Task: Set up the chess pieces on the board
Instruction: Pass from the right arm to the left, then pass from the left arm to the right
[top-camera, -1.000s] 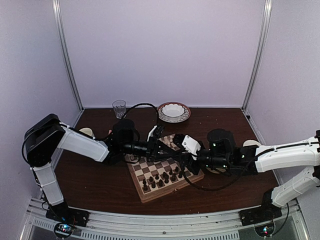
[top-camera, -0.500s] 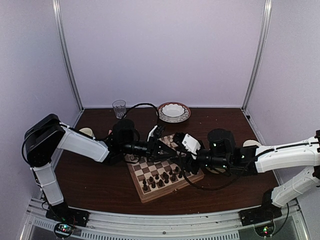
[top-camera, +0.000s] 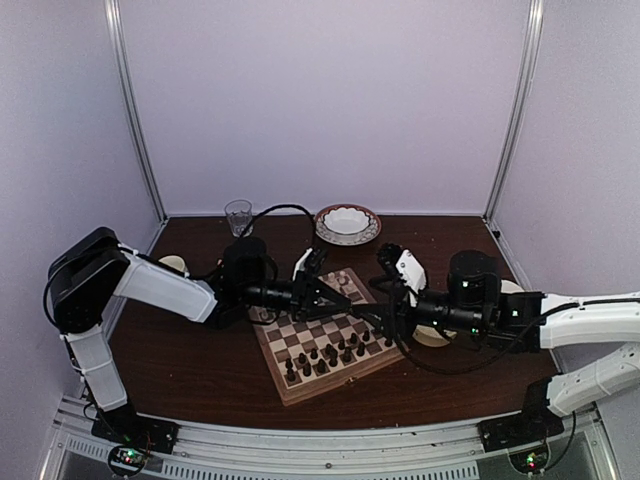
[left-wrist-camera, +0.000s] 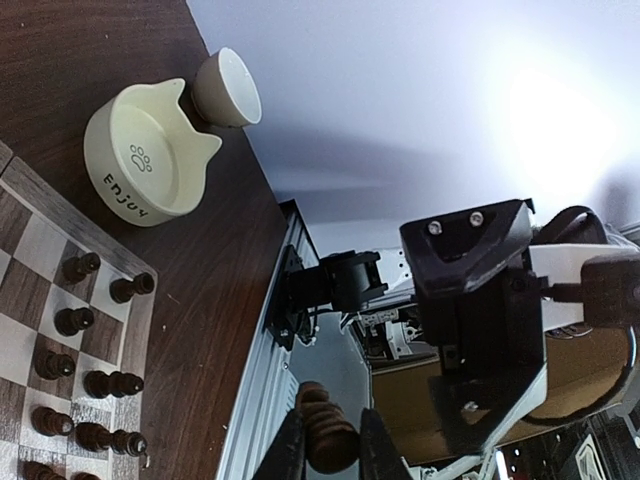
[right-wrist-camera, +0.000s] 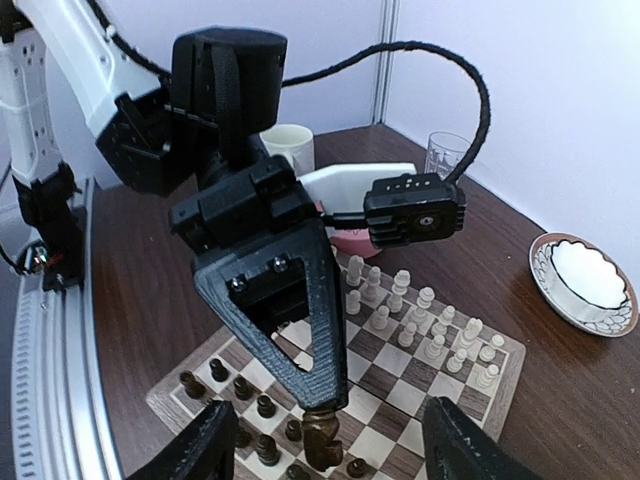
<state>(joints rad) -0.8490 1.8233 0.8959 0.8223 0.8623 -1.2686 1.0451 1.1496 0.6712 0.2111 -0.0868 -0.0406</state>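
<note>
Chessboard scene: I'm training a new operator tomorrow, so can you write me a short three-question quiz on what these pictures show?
1. True or false: the left gripper is shut on a dark chess piece.
2. Pick one. The right gripper is: A) open and holding nothing; B) shut on a pale pawn; C) shut on a drinking glass.
3. Fill in: seen from the arms' bases, the pale chessmen stand on the ___ side of the board.

Key: 1 true; 2 A; 3 far.
</note>
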